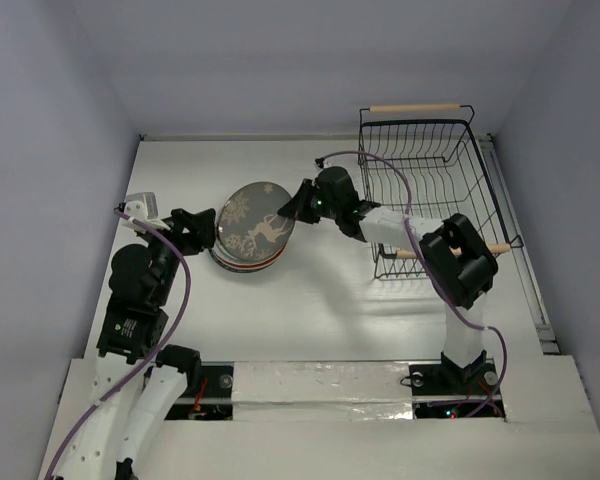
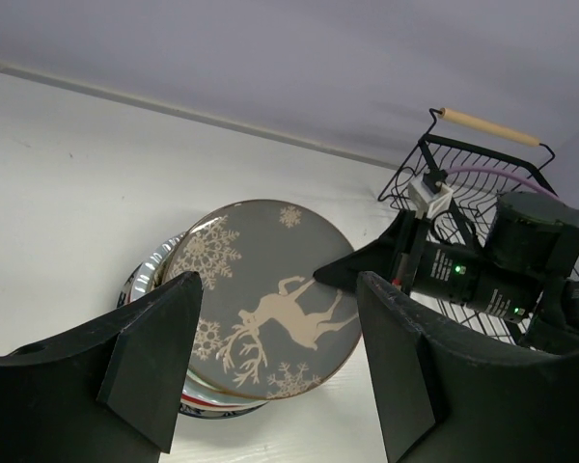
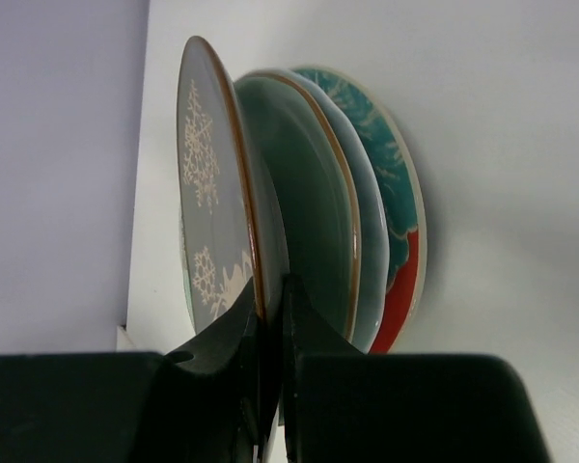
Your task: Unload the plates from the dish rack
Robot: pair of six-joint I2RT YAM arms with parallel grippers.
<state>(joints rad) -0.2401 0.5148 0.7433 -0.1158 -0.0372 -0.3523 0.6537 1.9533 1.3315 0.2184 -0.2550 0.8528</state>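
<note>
1. Grey plate (image 1: 255, 225), the reindeer one, tops the stack (image 1: 242, 265) left of centre on the table (image 1: 330, 310). The rack (image 1: 420, 122) stands well apart at the far right, with no plate showing in it.
2. Right claw (image 1: 292, 210) pinches the grey plate at its right rim. Left claw (image 1: 205, 232) is spread and holds nothing, just beside the stack's left edge.
3. The step looks like setting down the last plate. Lower the pinched rim until it rests flat on the mint plate (image 3: 304, 193), then open.
4. Draw the fingers back level and toward the rack, so they do not drag the plate off centre.
5. Only the right wrist view shows the layers edge-on: grey, mint, a paler one, and the teal-and-red plate (image 3: 405, 222).
6. Only the top view looks down into the rack.
</note>
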